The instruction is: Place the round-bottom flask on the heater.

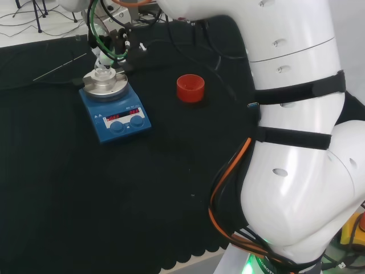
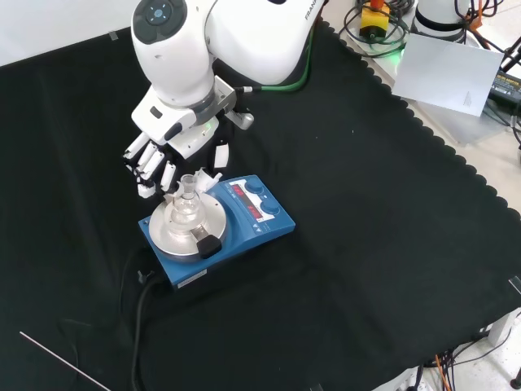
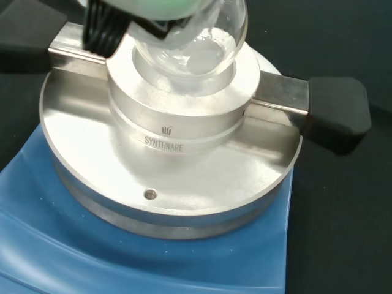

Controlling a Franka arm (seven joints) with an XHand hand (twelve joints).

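The clear round-bottom flask (image 2: 186,207) is held upright just above the well of the silver block (image 2: 175,232) on the blue heater (image 2: 262,218). In the wrist view its bulb (image 3: 197,50) hangs just over the block's ring (image 3: 177,122). The hand (image 2: 163,134) hangs just above and behind it. Its fingers (image 2: 146,167) are on one side of the flask's neck and its thumb (image 2: 215,176) on the other, holding the glass. In the head view the hand (image 1: 109,44) is over the flask (image 1: 103,72) above the heater (image 1: 117,117) at the far left.
A red cup (image 1: 190,88) sits on the cloth to the right of the heater in the head view. A thin metal rod (image 2: 65,363) lies near the front edge. The heater's black cable (image 2: 140,314) trails forward. The block's black handle (image 3: 338,114) sticks out sideways.
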